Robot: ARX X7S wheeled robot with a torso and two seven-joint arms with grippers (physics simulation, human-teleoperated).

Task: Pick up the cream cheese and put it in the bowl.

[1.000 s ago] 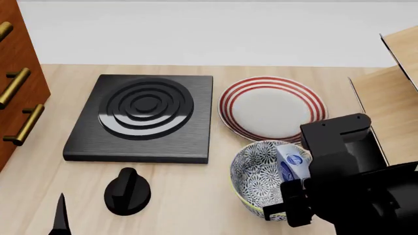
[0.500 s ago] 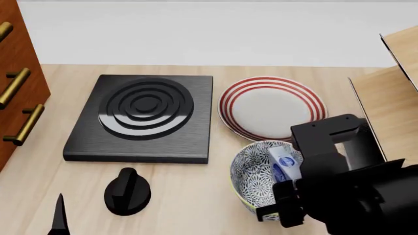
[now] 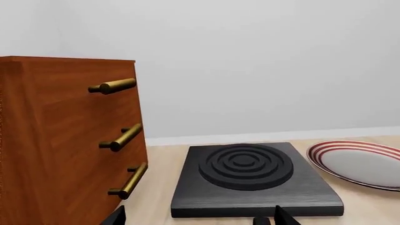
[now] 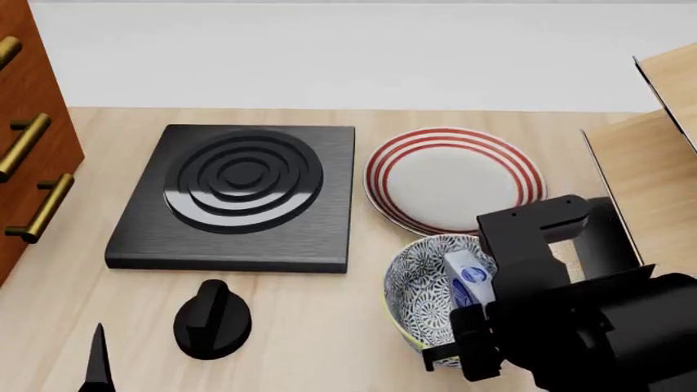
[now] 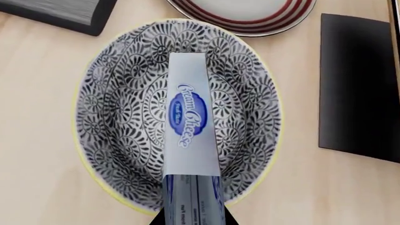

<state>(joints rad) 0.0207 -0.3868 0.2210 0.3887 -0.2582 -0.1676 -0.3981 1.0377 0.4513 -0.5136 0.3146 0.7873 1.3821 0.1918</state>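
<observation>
Pale blue-grey, the cream cheese (image 5: 190, 136) box is seen held over the middle of the bowl (image 5: 119, 122) in the right wrist view, its long side running across the patterned interior and its near end caught between the dark tips of the right gripper (image 5: 192, 216), which is closed on it. From the head view the box (image 4: 466, 276) is shown tilted, its upper end above the bowl (image 4: 419, 282) and its lower part hidden behind the black right arm (image 4: 577, 327); whether it touches the bowl's inside cannot be told. The bowl rests on the light wooden table (image 4: 326, 327), just beside the red-ringed white plate (image 4: 455, 178). A black stove burner (image 4: 240, 194) lies to the left of the plate, with a black knob (image 4: 212, 318) in front of it. A wooden cabinet (image 3: 69, 140) with brass handles stands at the left. Of the left gripper (image 3: 200, 219) only dark tips at the wrist view's edge are visible, spread apart with nothing between them.
</observation>
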